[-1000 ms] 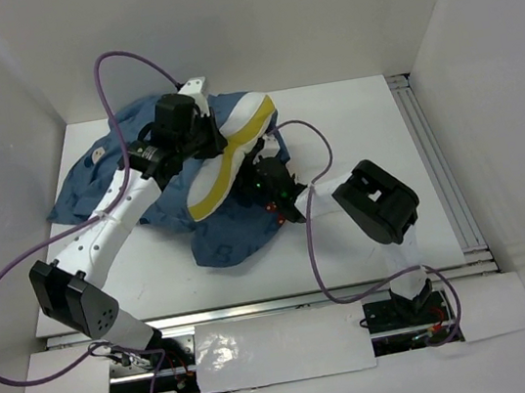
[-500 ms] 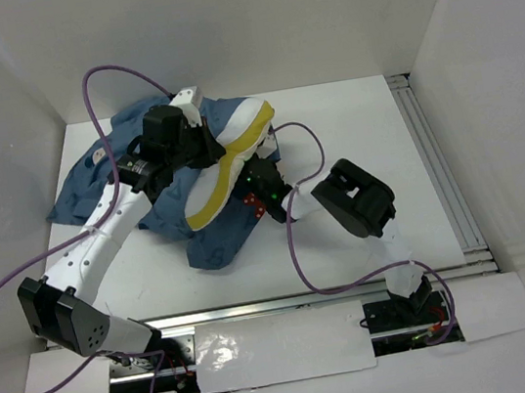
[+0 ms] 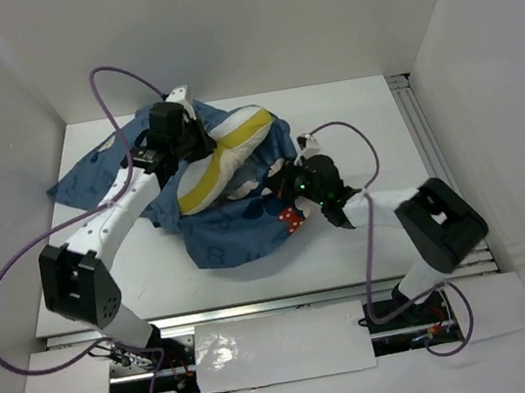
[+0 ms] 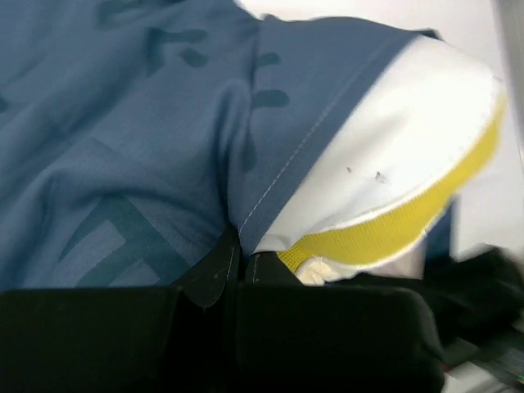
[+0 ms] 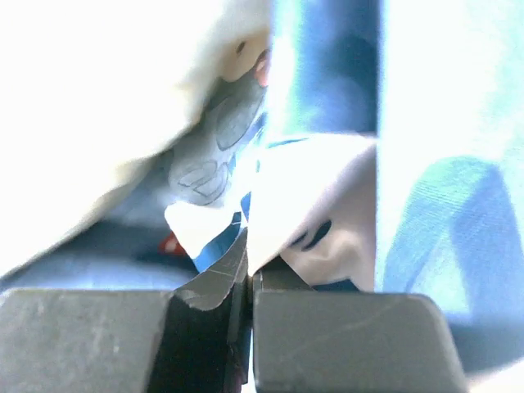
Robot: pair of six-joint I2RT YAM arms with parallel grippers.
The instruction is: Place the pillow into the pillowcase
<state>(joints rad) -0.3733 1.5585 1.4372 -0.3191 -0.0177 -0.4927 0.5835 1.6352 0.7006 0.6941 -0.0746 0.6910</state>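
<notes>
2 grips: left pincer (image 4: 243, 260) and right pincer (image 5: 250, 274) clamp pillowcase (image 3: 234, 235) hem; pillow (image 3: 235, 146) looks only partly inside, yellow edge uncovered.

The left arm (image 3: 113, 219) rises from a low elbow at the near left and stretches far across. Its wrist is turned so the left claw (image 3: 198, 145) points rightward, fingers (image 4: 205, 282) pressed together on the hem of the pillowcase (image 3: 238, 232). The right arm (image 3: 440, 229) folds at a near-right elbow, forearm reaching left. The right claw (image 3: 288, 185) is likewise clamped tight on pillowcase cloth.
</notes>
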